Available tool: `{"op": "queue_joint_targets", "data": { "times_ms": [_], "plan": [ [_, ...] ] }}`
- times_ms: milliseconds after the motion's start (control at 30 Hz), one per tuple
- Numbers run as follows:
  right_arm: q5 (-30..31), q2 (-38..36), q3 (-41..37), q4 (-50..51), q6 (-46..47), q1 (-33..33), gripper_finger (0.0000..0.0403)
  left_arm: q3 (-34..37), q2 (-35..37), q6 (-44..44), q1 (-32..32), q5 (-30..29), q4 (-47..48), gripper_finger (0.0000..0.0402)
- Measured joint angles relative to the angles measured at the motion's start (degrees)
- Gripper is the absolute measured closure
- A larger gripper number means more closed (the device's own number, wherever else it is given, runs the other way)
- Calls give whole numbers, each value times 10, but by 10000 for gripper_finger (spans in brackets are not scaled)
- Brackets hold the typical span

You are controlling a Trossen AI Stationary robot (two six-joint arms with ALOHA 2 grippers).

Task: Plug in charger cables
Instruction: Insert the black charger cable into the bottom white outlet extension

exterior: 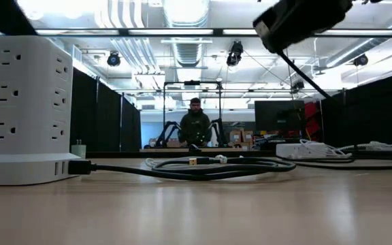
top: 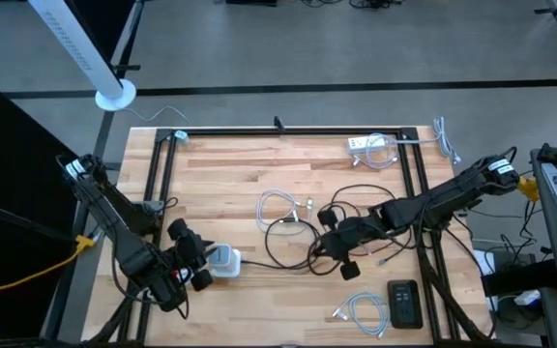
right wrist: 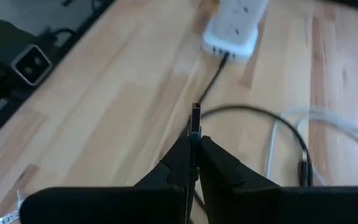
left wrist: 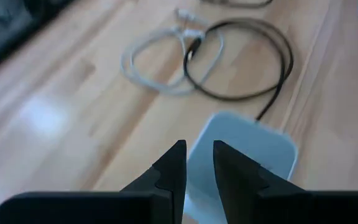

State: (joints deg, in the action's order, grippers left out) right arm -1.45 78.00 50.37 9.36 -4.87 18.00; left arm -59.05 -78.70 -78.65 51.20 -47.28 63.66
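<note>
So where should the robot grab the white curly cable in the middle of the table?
Probably by the small plug tips at the white coiled cable's end, coming straight down from above. The cable lies flat on the table, and the tips poke out beside the loops, likely stiffer than the floppy coil.

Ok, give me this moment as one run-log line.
right gripper: shut on black cable plug, above table | left gripper: narrowly open over white cube adapter | one black cable already in adapter
</note>
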Motion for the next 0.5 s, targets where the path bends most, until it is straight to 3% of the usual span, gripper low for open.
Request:
{"op": "queue_joint_targets", "data": {
  "times_ms": [367,500],
  "plan": [
    [-20,0,0,-59,-27,0,395,4,0,-11,1,2,13,338],
    [1,12,0,-100,-6,-1,395,4,0,-11,1,1,14,338]
  ]
}}
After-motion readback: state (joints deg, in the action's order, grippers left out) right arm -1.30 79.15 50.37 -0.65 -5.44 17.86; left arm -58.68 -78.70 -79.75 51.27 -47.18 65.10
